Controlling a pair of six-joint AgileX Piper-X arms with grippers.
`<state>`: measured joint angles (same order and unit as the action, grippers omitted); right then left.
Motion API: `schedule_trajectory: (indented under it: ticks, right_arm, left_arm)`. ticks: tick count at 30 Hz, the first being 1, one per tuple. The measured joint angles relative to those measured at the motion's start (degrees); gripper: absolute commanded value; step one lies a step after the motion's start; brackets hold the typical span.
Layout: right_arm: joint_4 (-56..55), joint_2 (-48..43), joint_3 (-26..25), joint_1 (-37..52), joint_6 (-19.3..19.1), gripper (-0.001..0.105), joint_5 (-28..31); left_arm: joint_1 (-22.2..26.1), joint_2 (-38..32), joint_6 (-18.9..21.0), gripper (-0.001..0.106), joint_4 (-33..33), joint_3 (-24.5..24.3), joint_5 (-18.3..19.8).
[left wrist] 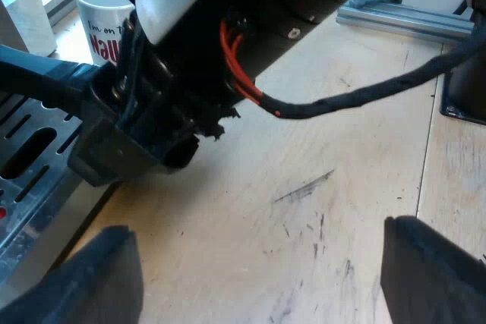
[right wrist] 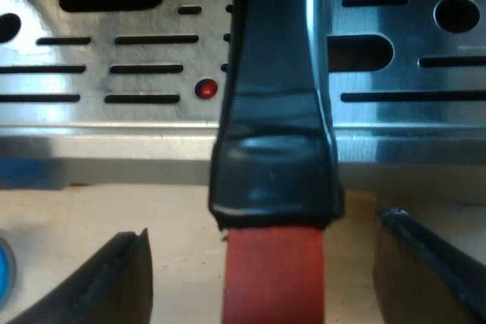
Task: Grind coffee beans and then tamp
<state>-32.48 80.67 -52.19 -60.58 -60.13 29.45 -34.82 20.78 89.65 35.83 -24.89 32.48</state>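
Left gripper (left wrist: 258, 278) first: it hangs over the bare wooden table (left wrist: 304, 187), just off the machine's (left wrist: 30, 165) front, jaws spread wide with nothing between them. A white mug (left wrist: 106, 13) stands on the table close by the machine. Across it all reaches the right arm (left wrist: 288, 5), its working end down at the machine's front.

Now over to the right gripper (right wrist: 262, 225), where the action is. The holder's handle (right wrist: 277, 111) comes straight out from the machine toward the wrist, passing over the slotted tray (right wrist: 114, 73), with its red end (right wrist: 273, 278) outermost. The two fingers (right wrist: 99, 286) stand one on each side of that red end, spread, with wood showing in both gaps, so they are not pinching it yet. The handle's long axis runs right down the middle of the jaws, and the closing line is square across it. The holder's metal end, up under the machine, is hidden, so I can't tell whether it is locked in.

My read: the right arm is much the nearer and only needs to close. The left, away from the machine, has no part in this one.
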Motion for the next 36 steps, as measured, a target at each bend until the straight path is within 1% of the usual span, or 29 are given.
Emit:
schedule_trajectory:
  ticks: [15,18,19,20,21,22,23,24,25,26,27,36]
  right_arm:
    - [1.9,0.0,0.6,0.0,0.0,0.063,1.3]
    - [1.9,0.0,0.6,0.0,0.0,0.053,1.3]
    - [1.9,0.0,0.6,0.0,0.0,0.044,1.3]
    - [1.9,0.0,0.6,0.0,0.0,0.041,1.3]
    - [1.9,0.0,0.6,0.0,0.0,0.036,1.3]
    - [1.9,0.0,0.6,0.0,0.0,0.026,1.3]
    - [1.9,0.0,0.6,0.0,0.0,0.020,1.3]
    - [1.9,0.0,0.6,0.0,0.0,0.016,1.3]
    - [1.9,0.0,0.6,0.0,0.0,0.009,1.3]
    - [1.9,0.0,0.6,0.0,0.1,0.006,1.3]
    - [1.4,0.0,0.8,0.0,0.7,0.000,1.8]
    - [1.0,0.0,0.8,0.2,0.7,0.000,2.2]
  left_arm:
    - [0.0,0.0,0.0,0.067,0.0,0.0,0.0]
    - [0.0,0.0,0.0,0.067,0.0,0.0,0.0]
    - [0.0,0.0,0.0,0.067,0.0,0.0,0.0]
    - [0.0,0.0,0.0,0.067,0.0,0.0,0.0]
    - [0.0,0.0,0.0,0.067,0.0,0.0,0.0]
    - [0.0,0.0,0.0,0.067,0.0,0.0,0.0]
    - [0.0,0.0,0.0,0.067,0.0,0.0,0.0]
    - [0.0,0.0,0.0,0.067,0.0,0.0,0.0]
    - [0.0,0.0,0.0,0.067,0.0,0.0,0.0]
    - [0.0,0.0,0.0,0.067,0.0,0.0,0.0]
    - [0.0,0.0,0.0,0.067,0.0,0.0,0.0]
    - [0.0,0.0,0.0,0.067,0.0,0.0,0.0]
